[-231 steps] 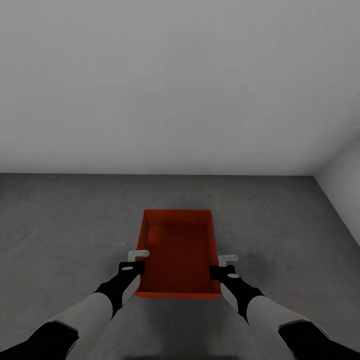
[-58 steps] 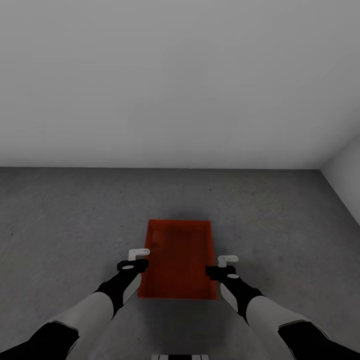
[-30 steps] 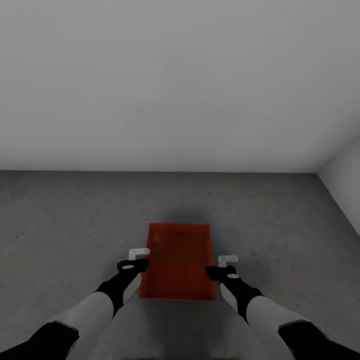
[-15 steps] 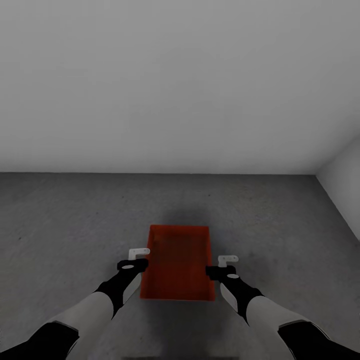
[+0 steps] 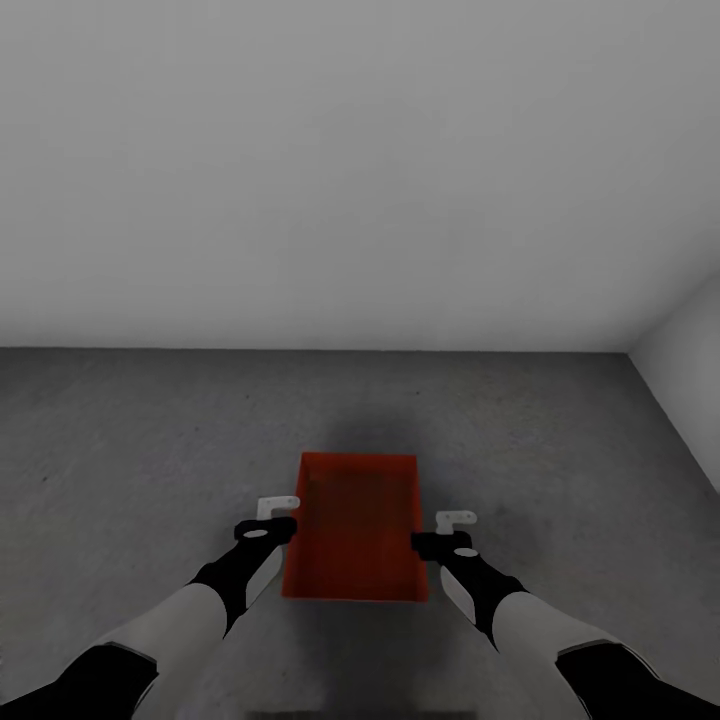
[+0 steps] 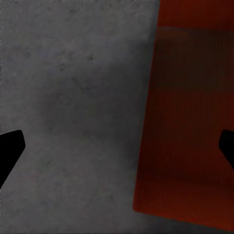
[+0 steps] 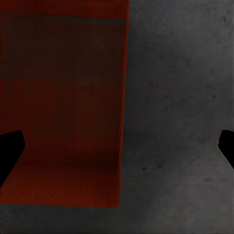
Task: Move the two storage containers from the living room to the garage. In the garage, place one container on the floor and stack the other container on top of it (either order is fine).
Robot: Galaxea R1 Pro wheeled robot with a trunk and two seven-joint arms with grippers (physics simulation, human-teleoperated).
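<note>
One orange-red storage container [image 5: 355, 530] lies open side up on the dark grey concrete floor [image 5: 130, 440] of the garage, a little way out from the pale back wall. My left gripper [image 5: 280, 508] hovers over its left long wall and my right gripper [image 5: 457, 518] over its right long wall. Both are open and hold nothing. In the left wrist view the container [image 6: 190, 122] lies below the left gripper [image 6: 117, 151], whose dark fingertips [image 6: 9, 146] stand wide apart. The right wrist view shows the container [image 7: 63, 107] under the open right gripper [image 7: 117, 151].
A plain pale grey wall [image 5: 350, 170] closes the room ahead. A side wall [image 5: 690, 370] comes in at the right and meets it in a corner. Bare concrete stretches to the left and right of the container.
Since the earliest frame the container has gone down from between my grippers to the floor. Over the last second the grippers and the container have stayed almost still.
</note>
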